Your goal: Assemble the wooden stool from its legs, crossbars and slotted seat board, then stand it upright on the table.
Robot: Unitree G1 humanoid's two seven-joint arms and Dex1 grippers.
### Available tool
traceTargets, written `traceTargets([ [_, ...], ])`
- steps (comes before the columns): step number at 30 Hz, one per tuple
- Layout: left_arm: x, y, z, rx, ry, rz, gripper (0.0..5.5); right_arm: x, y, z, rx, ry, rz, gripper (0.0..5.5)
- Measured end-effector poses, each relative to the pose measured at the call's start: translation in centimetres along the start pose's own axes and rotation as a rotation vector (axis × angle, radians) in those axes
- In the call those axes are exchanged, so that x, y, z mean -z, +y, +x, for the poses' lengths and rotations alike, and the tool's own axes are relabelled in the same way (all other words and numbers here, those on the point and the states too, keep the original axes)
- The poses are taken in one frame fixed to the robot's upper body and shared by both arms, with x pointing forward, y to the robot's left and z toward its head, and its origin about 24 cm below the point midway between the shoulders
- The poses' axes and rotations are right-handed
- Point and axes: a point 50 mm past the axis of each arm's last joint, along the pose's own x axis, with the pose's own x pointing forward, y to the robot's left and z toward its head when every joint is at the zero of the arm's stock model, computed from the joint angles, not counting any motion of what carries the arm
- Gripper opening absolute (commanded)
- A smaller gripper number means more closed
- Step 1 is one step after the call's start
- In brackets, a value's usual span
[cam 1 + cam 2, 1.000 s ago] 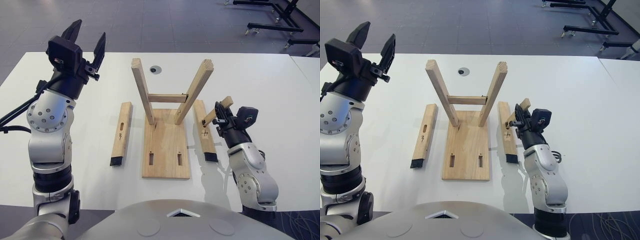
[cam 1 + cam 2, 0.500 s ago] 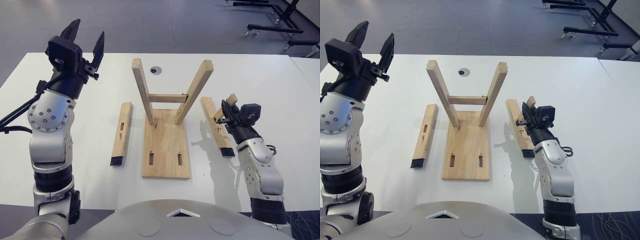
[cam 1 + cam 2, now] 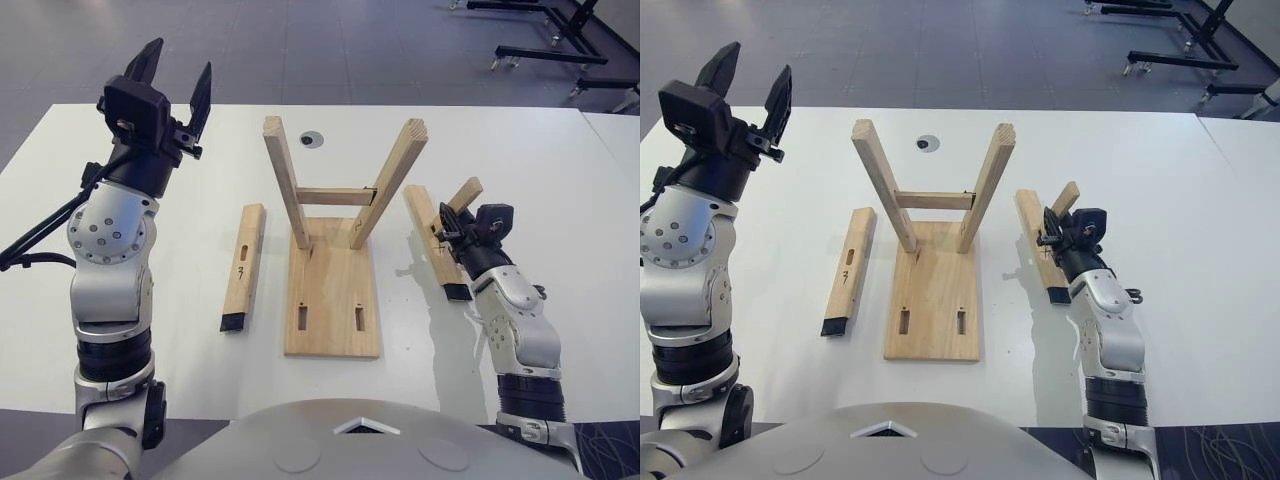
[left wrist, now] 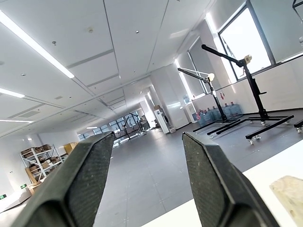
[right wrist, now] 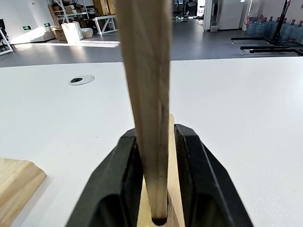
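Right of the seat board, the right hand clamps a crossbar slanting up and away over a flat-lying leg; left hand gapes open.

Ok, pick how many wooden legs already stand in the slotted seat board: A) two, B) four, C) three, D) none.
A: a left pale wooden leg and a right pale wooden leg stand in the flat wooden seat board, joined by a short wooden crossbar.

Pale wood on white surface
Tan seat board, loose leg and crossbar, the leg's tip black; left pincer and right pincer black.
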Motion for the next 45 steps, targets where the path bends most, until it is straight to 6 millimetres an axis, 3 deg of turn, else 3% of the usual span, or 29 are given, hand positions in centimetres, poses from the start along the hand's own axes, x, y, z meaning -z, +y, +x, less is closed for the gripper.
traceTargets([
  [7, 0.0, 0.0, 0.0, -0.019, -0.007, 0.01, 2.6, -2.7, -0.2, 0.9, -0.074, -0.09, -0.032, 2.61],
  [14, 0.6, -0.7, -0.3, -0.009, 0.021, 0.015, 2.6, -7.7, 0.1, 2.4, -0.187, -0.239, -0.037, 2.61],
  [17, 0.6, -0.7, -0.3, -0.01, 0.017, 0.019, 2.6, -8.9, 0.2, 2.6, -0.198, -0.276, -0.039, 2.61],
  [22, 1.0, -0.6, -0.2, -0.011, 0.032, 0.016, 2.6, -13.1, 0.4, 3.2, -0.193, -0.402, -0.084, 2.61],
  [25, 1.0, -0.6, -0.2, -0.01, 0.029, 0.017, 2.6, -14.0, 0.7, 3.4, -0.197, -0.426, -0.092, 2.61],
  [33, 1.0, -0.5, -0.2, -0.014, 0.03, 0.019, 2.6, -14.5, 1.2, 3.5, -0.221, -0.417, -0.146, 2.61],
  [34, 1.0, -0.5, -0.1, -0.014, 0.029, 0.019, 2.6, -13.8, 1.1, 3.8, -0.221, -0.381, -0.178, 2.61],
  [36, 1.0, -0.5, -0.1, -0.012, 0.029, 0.018, 2.6, -9.8, 0.7, 4.6, -0.2, -0.197, -0.236, 2.61],
  [37, 1.1, -0.6, -0.1, -0.01, 0.033, 0.016, 2.6, -8.8, 0.6, 4.8, -0.195, -0.166, -0.259, 2.61],
  [45, 1.0, -0.4, 0.3, -0.009, 0.022, 0.019, 2.6, -8.8, 0.0, 5.2, -0.156, -0.159, -0.237, 2.61],
])
